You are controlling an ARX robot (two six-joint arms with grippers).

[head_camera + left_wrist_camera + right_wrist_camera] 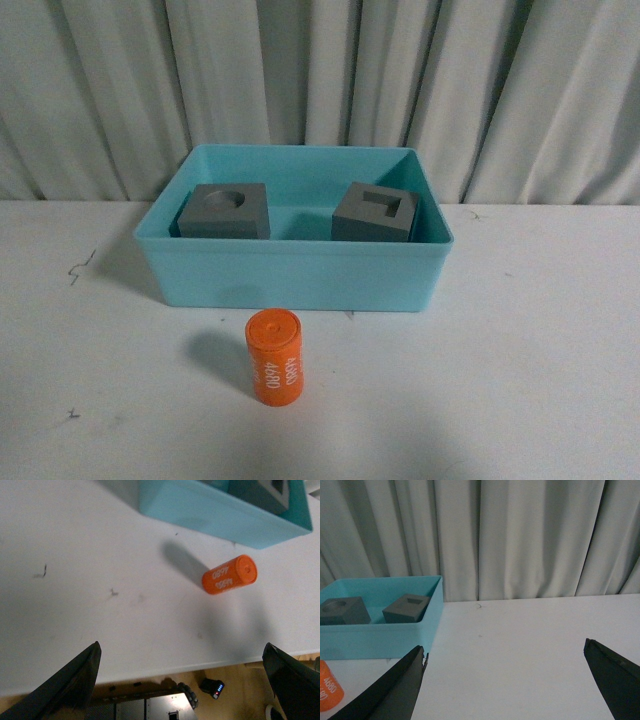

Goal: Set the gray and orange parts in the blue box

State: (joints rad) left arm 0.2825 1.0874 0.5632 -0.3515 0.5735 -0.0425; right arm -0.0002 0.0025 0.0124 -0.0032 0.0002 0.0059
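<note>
Left wrist view: orange cylinder (229, 575) stands well beyond left claw (181, 646).

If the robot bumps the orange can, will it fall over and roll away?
Probably. The orange cylinder stands on end, taller than wide, so a high bump could tip it. Once down, its round side would likely roll across the flat table. It looks hard and smooth, so it might slip in a loose grip.

Dim, soft, cool-tinted light, with slight grain. In the front view the small orange plastic cylinder (275, 357) casts a diffuse shadow toward nine o'clock on the white tabletop (520, 380).
</note>
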